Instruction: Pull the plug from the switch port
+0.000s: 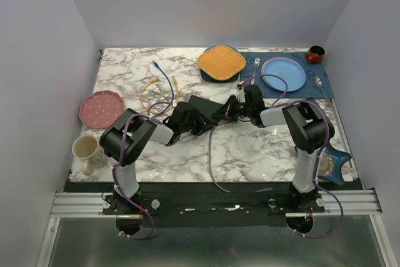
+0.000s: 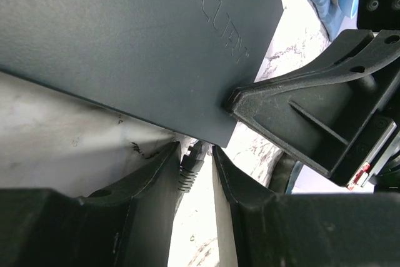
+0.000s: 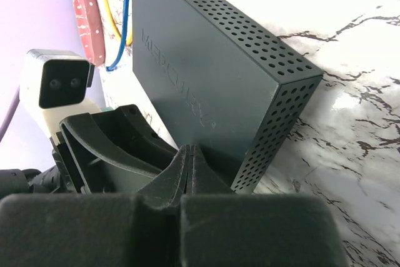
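The switch (image 1: 209,109), a flat matte black box, lies mid-table between both arms. In the left wrist view its top (image 2: 125,35) fills the upper frame, and a dark plug (image 2: 190,166) with a ribbed boot sits at its edge between my left gripper's (image 2: 197,151) narrow-set fingers. The left finger touches the plug; the right finger is very close. A grey cable (image 1: 211,154) runs from there toward the near edge. My right gripper (image 3: 190,151) is shut, its tips against the switch's top (image 3: 206,73) near the perforated side. In the top view the grippers (image 1: 199,119) (image 1: 232,109) flank the switch.
A pink plate (image 1: 99,107) and a cream mug (image 1: 85,149) are at the left. Loose yellow (image 1: 150,92) and blue (image 1: 164,73) cables lie behind the switch. An orange plate (image 1: 221,61), a blue plate (image 1: 284,73), a brown cup (image 1: 315,54) and a blue star dish (image 1: 331,157) are at the right.
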